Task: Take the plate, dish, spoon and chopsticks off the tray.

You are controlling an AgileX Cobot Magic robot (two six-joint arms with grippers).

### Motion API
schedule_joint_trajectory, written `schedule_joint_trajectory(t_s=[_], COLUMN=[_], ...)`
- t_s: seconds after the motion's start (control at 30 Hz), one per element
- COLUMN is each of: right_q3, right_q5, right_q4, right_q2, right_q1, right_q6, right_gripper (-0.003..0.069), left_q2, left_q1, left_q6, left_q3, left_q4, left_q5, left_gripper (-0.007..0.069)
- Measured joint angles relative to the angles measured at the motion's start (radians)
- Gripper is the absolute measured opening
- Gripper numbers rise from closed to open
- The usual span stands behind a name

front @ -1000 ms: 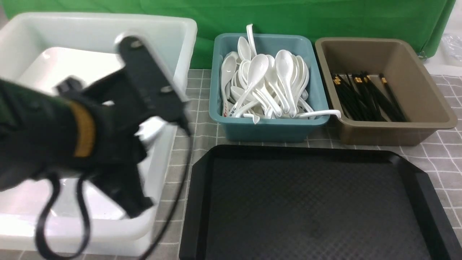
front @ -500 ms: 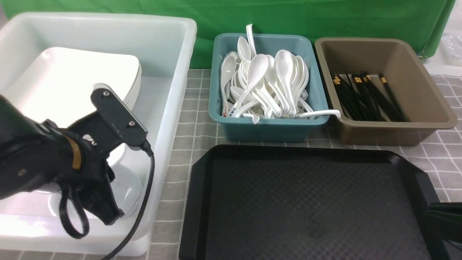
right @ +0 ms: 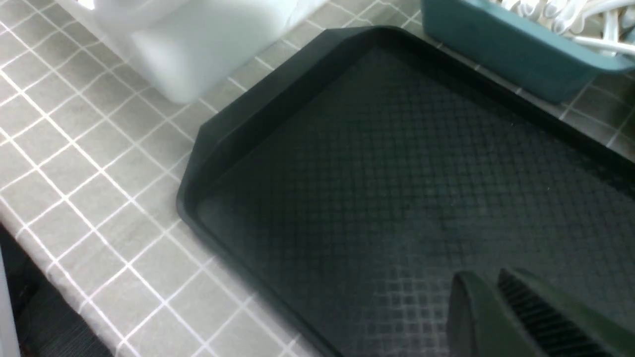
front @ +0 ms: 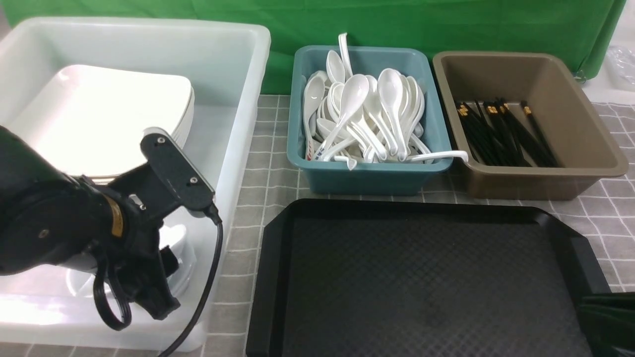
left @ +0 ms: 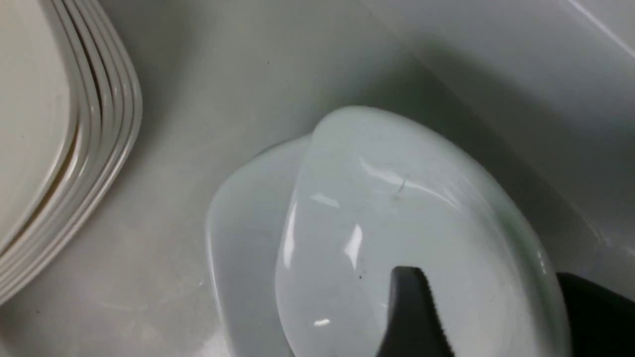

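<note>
I am watching my left end effector [left: 488,317] hanging inside the big white tub [front: 248,59], at the tub's near right corner. Its jaws are standing apart, straddling the rim of the small white dish [left: 397,223] without pinching it, so I am calling it released. The dish is lying tilted just in front of the fingers [left: 412,317], leaning on another small dish [left: 243,248] beneath it on the tub floor. Farther back in the tub from the dishes, a stack of large white square plates [front: 99,114] is sitting, well apart from the end effector.

Beside the tub, the black tray [front: 421,277] is resting on the grey checked counter [front: 258,163]. My right end effector [right: 496,312] is hovering over the tray's near right corner, its fingers nearly together with nothing between them, so it is clenched and empty.

Behind the tray, the teal tub [front: 367,173] is holding a heap of white soup spoons [front: 367,114], and next to it the brown tub [front: 540,178] is holding the black chopsticks [front: 501,134] with gold-coloured ends.
</note>
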Motion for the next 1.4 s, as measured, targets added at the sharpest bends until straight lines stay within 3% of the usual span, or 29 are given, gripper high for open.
schedule_joint_trajectory(t_s=[0.03, 0.07, 0.13, 0.37, 0.5, 0.6, 0.63, 0.67, 0.73, 0.9, 1.07, 1.4], right_q3=[0.000, 0.000, 0.000, 0.000, 0.000, 0.000, 0.000, 0.000, 0.000, 0.000, 0.000, 0.000], right_q5=[0.000, 0.002, 0.002, 0.005, 0.005, 0.005, 0.005, 0.005, 0.005, 0.005, 0.005, 0.005], right_q4=[0.002, 0.007, 0.012, 0.019, 0.021, 0.022, 0.022, 0.022, 0.022, 0.022, 0.022, 0.022], right_q2=[0.000, 0.000, -0.001, -0.001, -0.001, -0.001, -0.001, -0.001, -0.001, -0.001, -0.001, -0.001], right_q1=[0.000, 0.000, 0.000, 0.000, 0.000, 0.000, 0.000, 0.000, 0.000, 0.000, 0.000, 0.000], right_q6=[0.000, 0.000, 0.000, 0.000, 0.005, 0.017, 0.019, 0.022, 0.028, 0.076, 0.091, 0.100], right_gripper=[0.0091, 0.0091, 0.0091, 0.0091, 0.0091, 0.0091, 0.0091, 0.0091, 0.0092, 0.0098, 0.0108, 0.0131], left_q2=[0.000, -0.018, -0.046, -0.209, -0.343, -0.490, -0.508, -0.582, -0.666, -0.854, -0.930, -0.936], left_q1=[0.000, 0.000, 0.000, 0.000, 0.000, 0.000, 0.000, 0.000, 0.000, 0.000, 0.000, 0.000], left_q6=[-0.001, -0.001, -0.001, -0.005, -0.035, -0.026, -0.021, 0.006, 0.027, 0.051, 0.052, 0.053], left_q3=[-0.001, -0.005, -0.006, -0.018, -0.019, 0.011, 0.015, 0.062, 0.126, 0.332, 0.479, 0.653], left_q4=[0.000, -0.016, -0.034, -0.064, -0.113, -0.201, -0.207, -0.262, -0.324, -0.466, -0.466, -0.419], left_q5=[0.001, 0.010, 0.024, 0.023, -0.001, -0.054, -0.068, -0.111, -0.177, -0.451, -0.670, -0.730], left_gripper=[0.0409, 0.0473, 0.0527, 0.0582, 0.0495, 0.0265, 0.0232, 0.0101, 0.0039, 0.0008, 0.0009, 0.0009])
